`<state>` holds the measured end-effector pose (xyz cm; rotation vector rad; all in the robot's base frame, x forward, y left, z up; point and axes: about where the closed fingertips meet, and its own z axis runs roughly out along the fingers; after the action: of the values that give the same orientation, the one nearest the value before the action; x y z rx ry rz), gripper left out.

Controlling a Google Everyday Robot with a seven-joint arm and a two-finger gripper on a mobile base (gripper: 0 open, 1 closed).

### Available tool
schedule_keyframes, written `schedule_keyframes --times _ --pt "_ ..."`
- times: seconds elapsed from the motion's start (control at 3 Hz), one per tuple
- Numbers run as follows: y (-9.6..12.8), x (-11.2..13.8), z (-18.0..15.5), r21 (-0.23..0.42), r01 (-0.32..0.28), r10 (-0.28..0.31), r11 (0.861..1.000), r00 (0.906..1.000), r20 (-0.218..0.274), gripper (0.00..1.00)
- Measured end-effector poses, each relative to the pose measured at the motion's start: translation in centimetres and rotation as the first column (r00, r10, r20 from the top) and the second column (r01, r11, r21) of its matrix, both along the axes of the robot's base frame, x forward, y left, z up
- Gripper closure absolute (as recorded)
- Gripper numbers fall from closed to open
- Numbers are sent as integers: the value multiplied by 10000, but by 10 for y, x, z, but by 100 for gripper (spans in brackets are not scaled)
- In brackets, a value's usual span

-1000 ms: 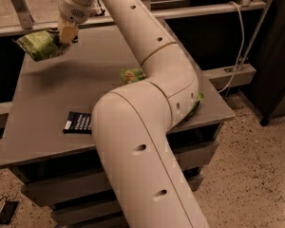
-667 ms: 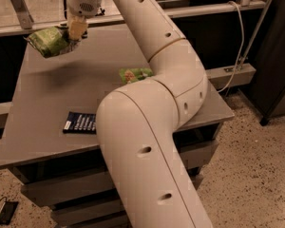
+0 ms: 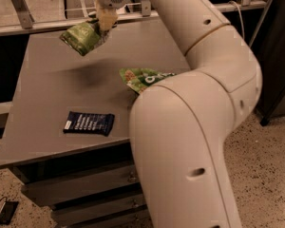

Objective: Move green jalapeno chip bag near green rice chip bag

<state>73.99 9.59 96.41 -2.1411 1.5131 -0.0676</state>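
My gripper point(image 3: 103, 27) is above the far part of the grey table point(image 3: 47, 89) and is shut on the green jalapeno chip bag point(image 3: 82, 37), a small pale yellow-green bag hanging tilted in the air to the gripper's left. Its shadow falls on the table below. The green rice chip bag point(image 3: 145, 78), bright green with white letters and orange pictures, lies on the table to the right and nearer, partly hidden behind my big white arm point(image 3: 190, 127).
A dark blue snack bar point(image 3: 89, 123) lies flat near the table's front left. A metal rail point(image 3: 38, 26) runs along the far edge. Drawers sit under the tabletop. Speckled floor is at right.
The gripper has carried the jalapeno bag to the right, from the far left corner toward the middle back of the table, closer to the rice bag.
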Motion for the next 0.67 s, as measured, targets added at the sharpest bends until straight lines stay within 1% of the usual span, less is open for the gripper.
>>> schedule_keyframes --times 0.33,0.67 --pt "-49 -12 26 -95 338 -325 9994 9931 1128 100" --pt "-99 -34 26 401 833 -886 9957 9835 1577 100"
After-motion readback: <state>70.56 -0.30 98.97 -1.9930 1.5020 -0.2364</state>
